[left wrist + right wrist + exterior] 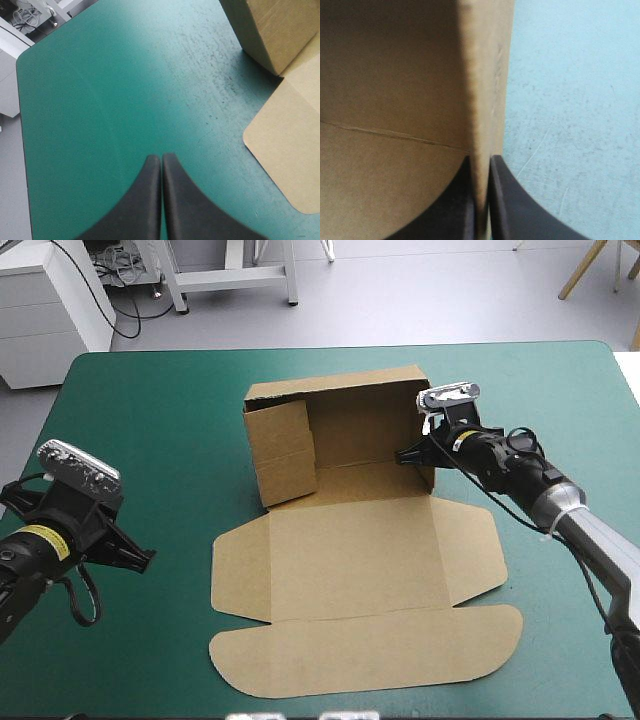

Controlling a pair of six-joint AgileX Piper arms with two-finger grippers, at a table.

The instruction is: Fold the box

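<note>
A bench [560, 390] under a teal-green cover [100, 100] fills the scene, its far corners rounded. The cover lies smooth and flat, with dark scuff marks [220, 75] on its left half and fine pale scratches [535, 152] on its right.

**No readable writing in any view**

No text, number, brand or sign can be read. The box [350, 560] shows plain brown board without print, inside and out. The teal-green cover [150, 420] carries no writing. A yellow band [42, 540] near the table's left edge is too small to read.
</note>
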